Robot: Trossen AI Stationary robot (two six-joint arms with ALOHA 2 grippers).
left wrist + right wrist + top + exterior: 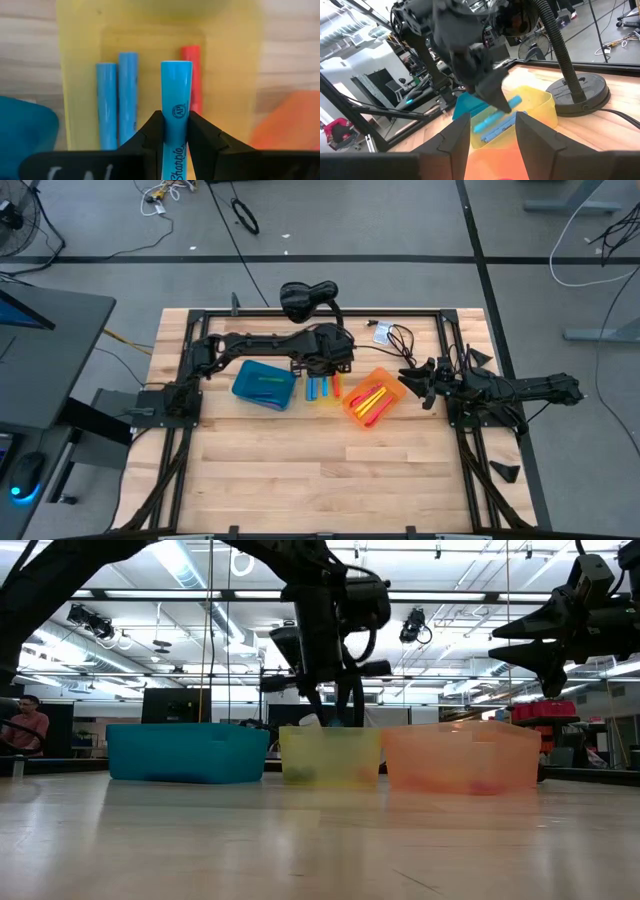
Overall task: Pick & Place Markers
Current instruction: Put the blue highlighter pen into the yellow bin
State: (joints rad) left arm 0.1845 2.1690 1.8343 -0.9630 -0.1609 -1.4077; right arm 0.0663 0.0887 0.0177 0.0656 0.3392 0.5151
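So the left end effector is clamped on a blue marker, hanging right over the yellow bin in the middle of the counter. Down in that bin there are two more blue markers lying side by side and a red marker next to them. The right end effector hovers over by the orange bin with its fingers apart, nothing in them. That orange bin has red and yellow markers in it. The blue bin sits just left of the yellow one.
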